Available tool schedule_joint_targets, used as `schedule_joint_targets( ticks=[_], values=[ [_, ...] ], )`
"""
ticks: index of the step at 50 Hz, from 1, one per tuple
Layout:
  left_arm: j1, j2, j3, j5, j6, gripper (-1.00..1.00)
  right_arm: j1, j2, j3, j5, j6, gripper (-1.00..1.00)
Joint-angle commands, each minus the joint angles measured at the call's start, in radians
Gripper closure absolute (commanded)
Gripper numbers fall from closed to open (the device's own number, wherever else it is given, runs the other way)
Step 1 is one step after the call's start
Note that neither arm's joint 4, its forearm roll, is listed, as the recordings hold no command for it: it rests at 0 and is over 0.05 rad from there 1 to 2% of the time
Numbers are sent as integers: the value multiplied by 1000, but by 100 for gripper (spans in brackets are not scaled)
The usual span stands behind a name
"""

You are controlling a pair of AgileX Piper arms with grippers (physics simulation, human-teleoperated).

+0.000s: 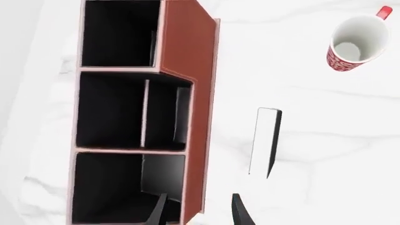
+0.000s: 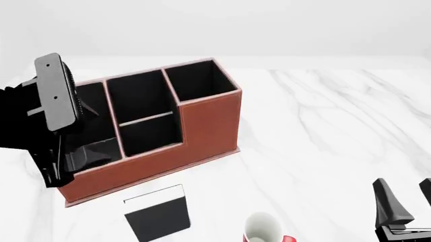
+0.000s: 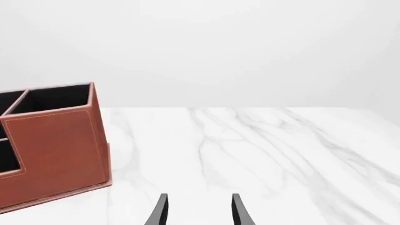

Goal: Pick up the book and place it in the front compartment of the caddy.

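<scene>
I am seeing the book (image 2: 157, 216) standing on its edge on the white marble worktop (image 2: 323, 126) at the lower centre of the front view, just in front of the caddy (image 2: 195, 128) and apart from it. The front compartment (image 2: 149, 135) is holding nothing. My left end effector (image 1: 200, 213) is hovering spread over the caddy's near wall, gripping nothing. My right end effector (image 3: 198, 211) is waiting spread at lower right. The mug (image 2: 264, 229) is sitting beside the book.

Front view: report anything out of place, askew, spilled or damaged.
Nothing stands out. The caddy stands upright and intact, set at an angle on the marble table. The book stands on its edge on the table in front of it. The mug is upright, with no spill visible.
</scene>
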Motion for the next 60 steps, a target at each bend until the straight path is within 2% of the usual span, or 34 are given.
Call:
schedule_joint_targets(
  ticks=[1, 3, 5, 6, 8, 10, 11, 12, 13, 14, 15, 16, 18, 20, 21, 22, 23, 25, 27, 31, 35, 36, 38, 40, 46, 47, 48, 50, 52, 54, 60],
  values=[
    [-85, 113, -64, 56, -73, -100, 0, -2, 0, 2, 0, -100],
    [-67, 113, -39, 56, -43, -100, 0, -2, 0, 2, 0, -100],
    [-77, 117, -49, 56, -50, -100, 0, -2, 0, 2, 0, -100],
    [-105, 132, -60, 57, -75, -100, 0, -2, 0, 2, 0, -100],
    [-95, 133, -48, 57, -61, -100, 0, -2, 0, 2, 0, -100],
    [-273, 184, -107, 57, -248, -100, 0, -2, 0, 2, 0, -100],
    [-277, 188, -101, 57, -251, -100, 0, -2, 0, 2, 0, -100],
    [-277, 188, -101, 57, -251, -100, 0, -2, 0, 2, 0, -100],
    [-139, 158, -25, 56, -101, -100, 0, -2, 0, 2, 0, -100],
    [-86, 141, 12, 57, -37, -100, 0, -2, 0, 2, 0, -100],
    [-207, 179, -34, 57, -171, -100, 0, -2, 0, 2, 0, -100],
    [-221, 183, -35, 57, -185, -100, 0, -2, 0, 2, 0, -100],
    [-151, 170, 6, 57, -110, -100, 0, -2, 0, 2, 0, -100],
    [-208, 188, -27, 57, -180, -100, 0, -2, 0, 2, 0, -100],
    [-174, 182, 6, 57, -134, -100, 0, -2, 0, 2, 0, -100],
    [-173, 181, 7, 57, -134, -100, 0, -2, 0, 2, 0, -100],
    [-140, 174, 17, 57, -102, -100, 0, -2, 0, 2, 0, -100],
    [-207, 193, 4, 57, -170, -100, 0, -2, 0, 2, 0, -100],
    [-171, 185, 30, 57, -127, -100, 0, -2, 0, 2, 0, -100],
    [-206, 198, 35, 57, -163, -100, 0, -2, 0, 2, 0, -100],
    [-184, 194, 61, 56, -142, -100, 0, -2, 0, 2, -1, -100],
    [-224, 207, 42, 57, -192, -100, 0, -2, 0, 2, 1, -100],
    [-193, 198, 60, 56, -153, -100, 1, 3, 0, -3, 0, -100],
    [-232, 209, 48, 56, -194, -100, 1, 4, 0, -4, 0, -100],
    [-224, 208, 67, 56, -182, -100, 1, 9, 0, -9, 0, -100],
    [-275, 220, 51, 56, -234, -100, 1, 9, 1, -10, 0, -100],
    [-274, 220, 52, 56, -233, -100, 1, 10, 1, -10, 0, -100],
    [-234, 211, 78, 56, -188, -100, 1, 11, 1, -11, 0, -100],
    [-280, 221, 57, 56, -237, -100, 1, 11, 1, -12, 0, -100],
    [-231, 209, 86, 56, -184, -100, 1, 13, 1, -13, 0, -100],
    [-258, 215, 84, 56, -217, -100, 1, 15, 1, -15, 0, -100]
  ],
)
